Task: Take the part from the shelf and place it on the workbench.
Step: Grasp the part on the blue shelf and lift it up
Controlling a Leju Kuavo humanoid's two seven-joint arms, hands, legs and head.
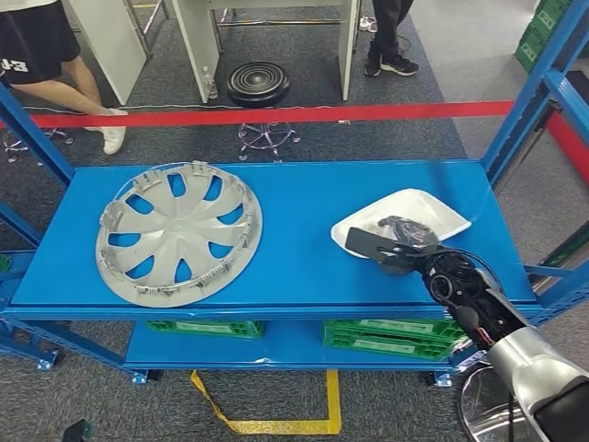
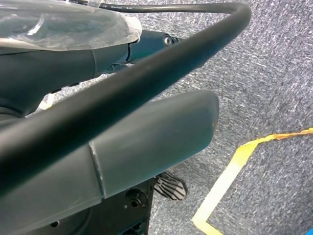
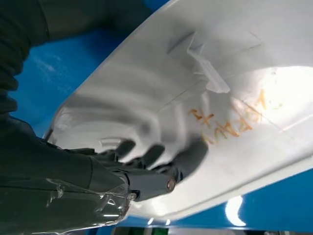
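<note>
A white, shallow moulded part (image 1: pixel 417 207) lies at the right end of the blue shelf (image 1: pixel 298 230). My right hand (image 1: pixel 403 244) grips its near rim. In the right wrist view the dark fingers (image 3: pixel 184 156) lie pressed on the white part (image 3: pixel 221 58), beside orange handwriting, with the rim running between fingers and palm. My left hand (image 2: pixel 147 142) hangs above the grey carpet, thumb stretched out and holding nothing.
A large silver wheel cover (image 1: pixel 179 232) lies on the shelf's left half. Green crates (image 1: pixel 389 336) sit on the lower shelf. Blue uprights (image 1: pixel 527 101) frame the right end. Beyond a red floor line (image 1: pixel 278 115) are a stool (image 1: pixel 259 85) and a person (image 1: pixel 41 46).
</note>
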